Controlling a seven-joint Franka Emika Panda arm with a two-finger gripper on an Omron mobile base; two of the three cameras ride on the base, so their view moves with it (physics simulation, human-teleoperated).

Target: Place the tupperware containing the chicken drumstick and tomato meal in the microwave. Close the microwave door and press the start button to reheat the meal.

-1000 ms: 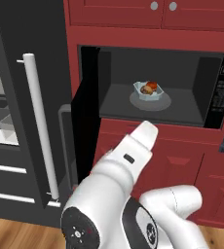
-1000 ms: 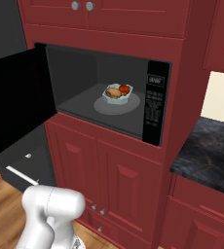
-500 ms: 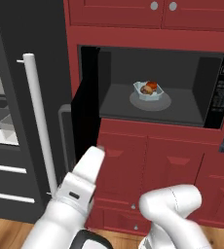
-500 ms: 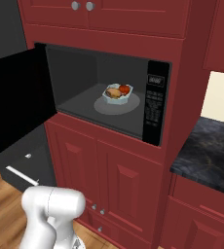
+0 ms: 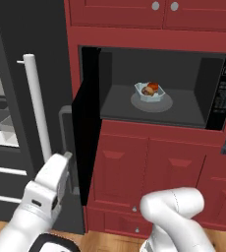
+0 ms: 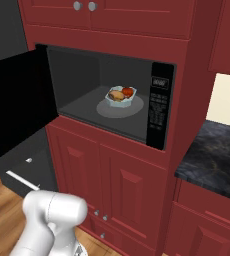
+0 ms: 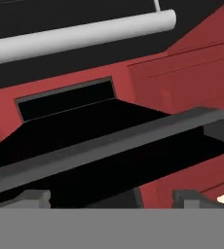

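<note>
1. In the left base view I see the microwave (image 5: pixel 154 86) open, framed by the red cabinets (image 5: pixel 149 172). The tupperware (image 5: pixel 150 92) sits on the round grey turntable (image 5: pixel 152 102) inside the cavity, with the chicken drumstick (image 5: pixel 146 90) and the tomato (image 5: pixel 154 86) in it. The microwave door (image 5: pixel 87 142) is swung out toward me and I see it nearly edge-on, with its grey bar handle (image 5: pixel 66 142) on the outer side. My white arm (image 5: pixel 41 197) reaches up at the lower left, and its end is just beside this handle. To the left stands a tall dark door with a long white handle (image 5: pixel 37 106).

2. In the right base view the tupperware (image 6: pixel 119 96) is on the turntable (image 6: pixel 120 106), the tomato (image 6: pixel 128 92) on its right part and the drumstick (image 6: pixel 116 95) on its left. The button panel (image 6: pixel 157 112) is at the right of the cavity. The door (image 6: pixel 17 102) stands wide open at the left. A dark stone tabletop (image 6: pixel 212 160) is at the right.

3. In the hand view the two fingertips (image 7: pixel 33 198) of the hand (image 7: pixel 116 200) stand wide apart and hold nothing. The grey bar handle (image 7: pixel 109 141) crosses the picture just beyond them, in front of the black door (image 7: pixel 80 129).
</note>
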